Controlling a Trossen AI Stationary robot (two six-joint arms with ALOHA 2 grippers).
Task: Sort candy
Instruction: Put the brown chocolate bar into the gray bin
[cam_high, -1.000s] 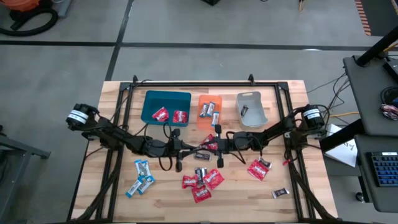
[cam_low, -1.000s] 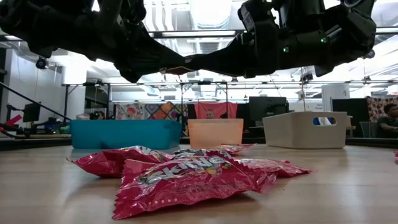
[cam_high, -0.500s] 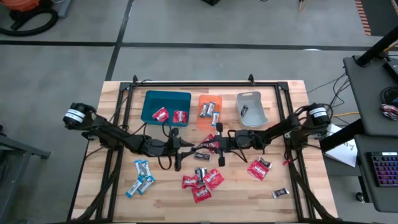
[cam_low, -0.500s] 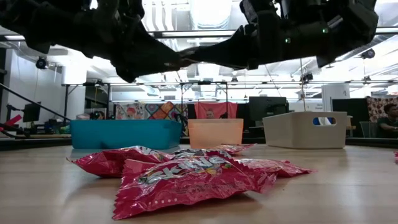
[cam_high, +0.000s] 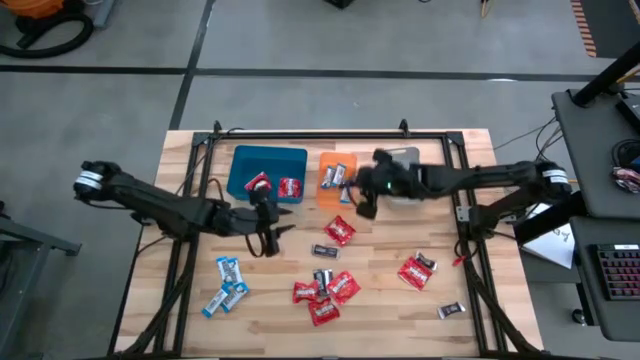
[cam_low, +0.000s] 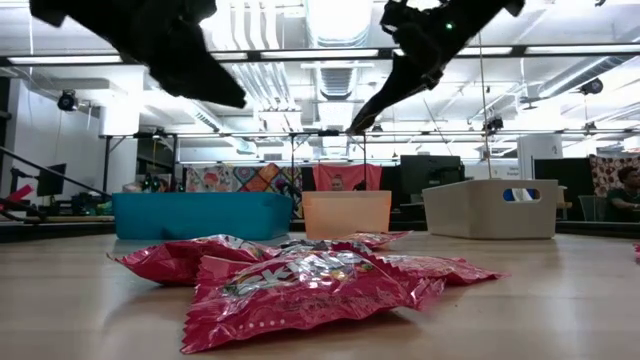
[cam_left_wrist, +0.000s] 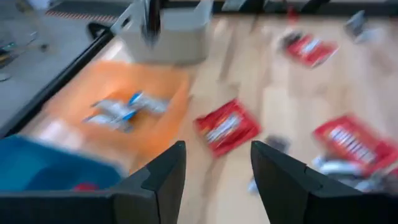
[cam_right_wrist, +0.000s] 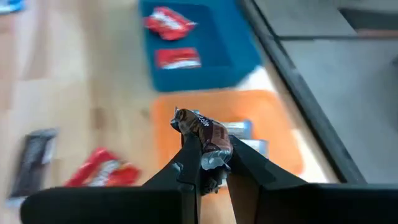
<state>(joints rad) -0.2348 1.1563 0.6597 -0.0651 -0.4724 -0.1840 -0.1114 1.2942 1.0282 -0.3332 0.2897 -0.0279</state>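
My right gripper (cam_right_wrist: 211, 163) (cam_high: 364, 205) is shut on a dark brown candy (cam_right_wrist: 204, 134), held high beside the orange tray (cam_high: 335, 192), which holds blue-and-white candies. In the low view my right gripper (cam_low: 365, 118) hangs well above the table. My left gripper (cam_left_wrist: 217, 180) (cam_high: 268, 238) stands open and empty near the blue tray (cam_high: 266, 165), in which two red candies lie. A red candy (cam_high: 340, 230) and a dark one (cam_high: 325, 250) lie flat on the wood between the arms. My right gripper pinches the brown candy by its crinkled wrapper end (cam_right_wrist: 211, 155) between its two fingers. The rest of the candy sticks out past the fingertips. The fingers come slanting down from the table's right side. The candy is lifted clear, over the orange tray's near part.
The grey tray (cam_high: 405, 153) stands right of the orange one, partly under my right arm. More candies lie near the front: red ones (cam_high: 322, 295), blue-and-white ones (cam_high: 228, 282), a red one (cam_high: 413, 272) and a dark one (cam_high: 452, 310). A black frame rims the table.
The two grippers met tip to tip over the table's middle and have parted. My left gripper has drawn back toward the left edge and now stands open. My right gripper has risen and gone toward the far edge and the orange tray, carrying the brown candy.
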